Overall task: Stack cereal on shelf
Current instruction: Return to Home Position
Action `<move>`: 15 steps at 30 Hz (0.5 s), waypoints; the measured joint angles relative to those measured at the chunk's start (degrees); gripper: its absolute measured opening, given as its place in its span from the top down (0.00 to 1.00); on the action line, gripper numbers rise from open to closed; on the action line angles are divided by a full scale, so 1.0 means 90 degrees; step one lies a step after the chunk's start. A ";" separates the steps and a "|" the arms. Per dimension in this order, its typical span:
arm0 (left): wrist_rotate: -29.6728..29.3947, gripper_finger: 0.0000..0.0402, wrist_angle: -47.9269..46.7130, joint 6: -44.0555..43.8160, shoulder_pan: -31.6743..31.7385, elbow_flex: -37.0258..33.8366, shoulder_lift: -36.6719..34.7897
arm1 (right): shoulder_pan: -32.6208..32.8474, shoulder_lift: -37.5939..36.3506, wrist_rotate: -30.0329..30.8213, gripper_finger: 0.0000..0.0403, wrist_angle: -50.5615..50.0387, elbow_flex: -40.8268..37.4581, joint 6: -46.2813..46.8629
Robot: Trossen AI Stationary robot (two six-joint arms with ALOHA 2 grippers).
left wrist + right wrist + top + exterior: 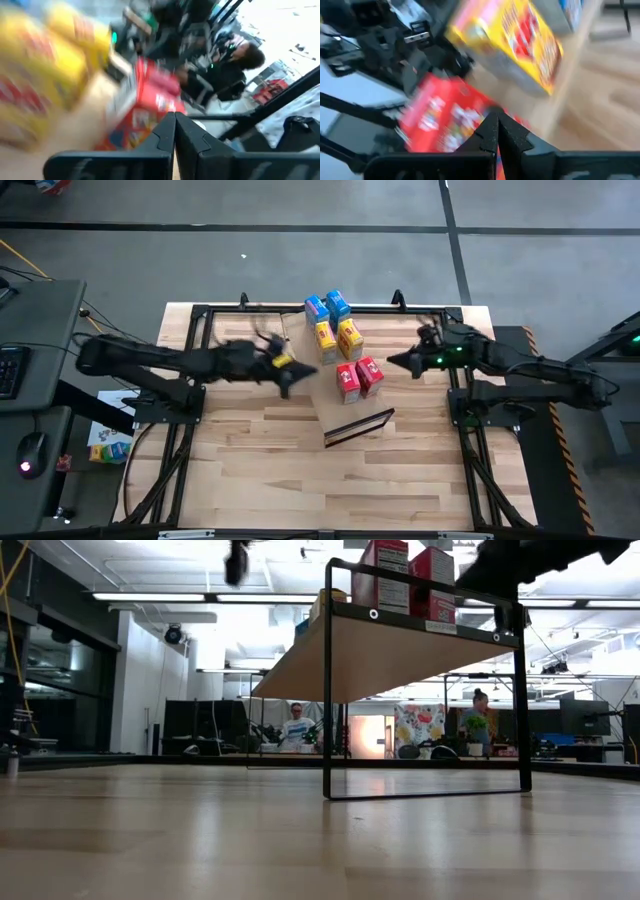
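- Six cereal boxes (348, 338) stood paired by colour on the shelf (345, 410), reds nearest its black-framed end.
- Flanking the shelf, the left arm (200, 362) and right arm (500, 360) held jaws together, empty, since stacking looked finished.

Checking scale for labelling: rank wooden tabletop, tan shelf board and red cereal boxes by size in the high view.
Light striped wooden tabletop
Long tan shelf board
Two small red cardboard cereal boxes, which look alike

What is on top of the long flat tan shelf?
Six small cardboard cereal boxes: a blue pair, a yellow pair, a red pair. In the low view the red pair mostly hides the others.
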 joint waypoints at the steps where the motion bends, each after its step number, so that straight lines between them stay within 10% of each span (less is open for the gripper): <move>1: -0.0049 1.00 -0.0116 0.0349 0.0046 -0.0001 -0.0273 | -0.0022 -0.0119 0.0048 1.00 0.0128 0.0000 -0.0034; 15: 0.0208 1.00 0.4075 0.1800 -0.0074 -0.4008 -0.3130 | -0.0058 -0.0642 0.0096 1.00 0.1694 0.0134 -0.1282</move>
